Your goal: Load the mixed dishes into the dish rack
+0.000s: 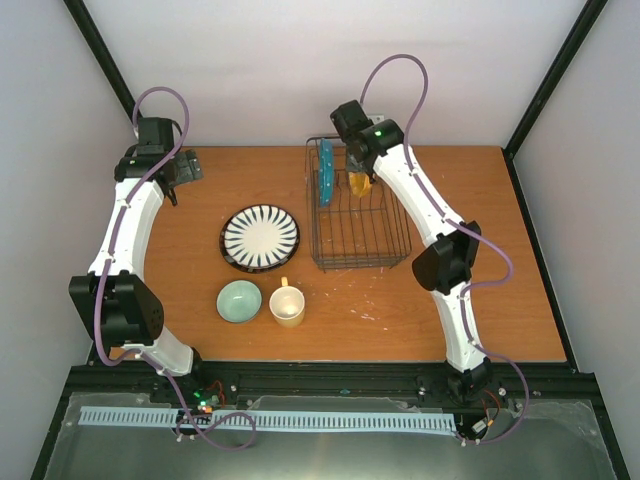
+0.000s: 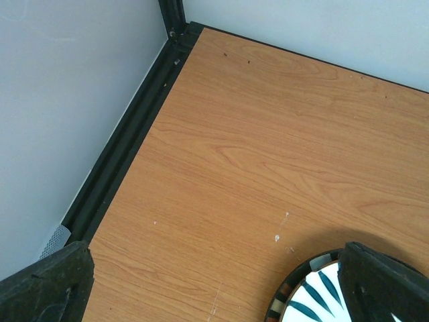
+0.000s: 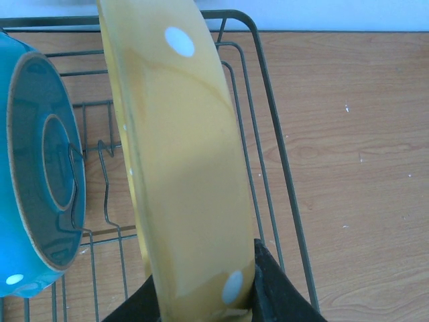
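Now glossy dotted yel. plate (image 3: pixel 181 168) upright in wire rack (image 1: pixel 362 240).

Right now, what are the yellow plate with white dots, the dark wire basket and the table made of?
Yellow round plate with white dots: probably glazed ceramic, since its surface looks smooth and softly shiny.
Dark wire dish rack: thin metal rods, maybe coated, with a dull dark finish.
Brown table top: wood or wood-look laminate. Grain lines show, and it looks matte with small white specks.

The left arm (image 1: pixel 128 215) and right arm (image 1: pixel 425 195) are white with black joints. Purple cables (image 1: pixel 160 91) loop over them. The left gripper (image 1: pixel 186 172) is black.
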Robot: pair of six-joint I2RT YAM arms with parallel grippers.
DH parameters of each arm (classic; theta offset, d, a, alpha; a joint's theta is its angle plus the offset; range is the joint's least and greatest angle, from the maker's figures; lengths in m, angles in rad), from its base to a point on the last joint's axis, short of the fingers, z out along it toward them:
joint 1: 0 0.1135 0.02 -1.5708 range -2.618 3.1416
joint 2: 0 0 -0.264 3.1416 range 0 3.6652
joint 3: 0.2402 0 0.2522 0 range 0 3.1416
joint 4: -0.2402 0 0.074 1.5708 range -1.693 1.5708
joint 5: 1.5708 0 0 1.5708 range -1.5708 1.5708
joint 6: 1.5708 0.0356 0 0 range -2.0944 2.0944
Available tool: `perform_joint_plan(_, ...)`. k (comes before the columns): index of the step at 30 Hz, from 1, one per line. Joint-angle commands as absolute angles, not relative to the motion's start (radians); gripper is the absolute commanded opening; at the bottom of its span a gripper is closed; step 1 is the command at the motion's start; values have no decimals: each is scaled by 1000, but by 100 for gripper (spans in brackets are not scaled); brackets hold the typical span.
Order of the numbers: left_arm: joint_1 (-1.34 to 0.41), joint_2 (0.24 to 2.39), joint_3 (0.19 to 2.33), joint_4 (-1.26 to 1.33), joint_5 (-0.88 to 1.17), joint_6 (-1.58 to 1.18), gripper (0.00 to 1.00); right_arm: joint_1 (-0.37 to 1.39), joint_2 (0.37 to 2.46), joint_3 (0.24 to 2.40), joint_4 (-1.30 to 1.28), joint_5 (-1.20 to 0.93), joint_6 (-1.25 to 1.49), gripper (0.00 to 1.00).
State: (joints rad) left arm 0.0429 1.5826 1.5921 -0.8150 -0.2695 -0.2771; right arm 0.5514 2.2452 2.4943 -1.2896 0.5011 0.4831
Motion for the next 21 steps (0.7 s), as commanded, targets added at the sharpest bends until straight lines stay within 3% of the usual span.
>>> perform_joint_plan(1, 41, 1568, 1598, -796, -278, -256, 100, 560, 2151, 2549, -1219, 559, 501, 3)
perform_joint_plan(21, 41, 1534, 1542, -782, -291, -255, 100, 591, 2205, 2548, -1242, 535, 475, 3)
